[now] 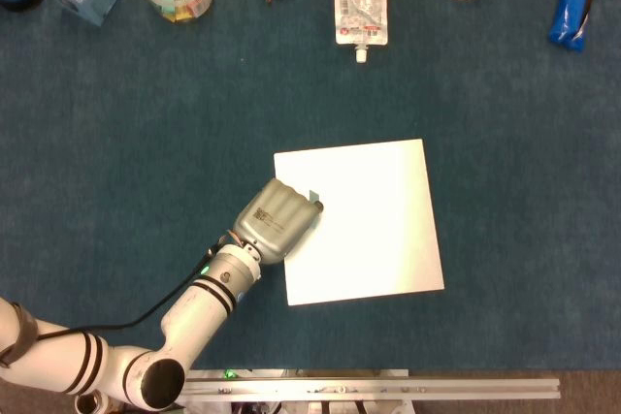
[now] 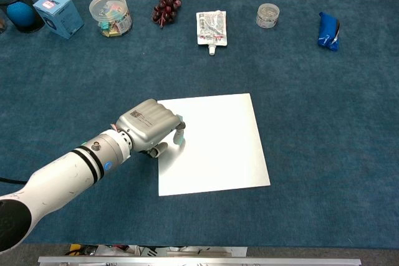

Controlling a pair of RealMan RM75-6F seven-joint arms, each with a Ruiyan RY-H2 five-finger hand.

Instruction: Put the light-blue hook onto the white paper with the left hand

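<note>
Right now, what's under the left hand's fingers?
The left hand hangs over the near-left edge of the white paper. A sliver of the light-blue hook shows by its fingertips; the rest is covered, so whether the hook already rests on the paper cannot be told.

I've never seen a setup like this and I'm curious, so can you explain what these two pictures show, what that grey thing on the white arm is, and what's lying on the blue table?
Both pictures come from the robot's own cameras: the head view looks straight down, the chest view looks forward across the table. The grey thing is its left hand, a mechanical hand on a jointed white arm. Its fingers curl down over the left part of the white paper, and only a sliver of the light-blue hook shows beyond them, so whether it is held is unclear. Along the far edge lie a blue box, a clear tub of clips, grapes, a pouch, a small jar and a blue packet.
</note>
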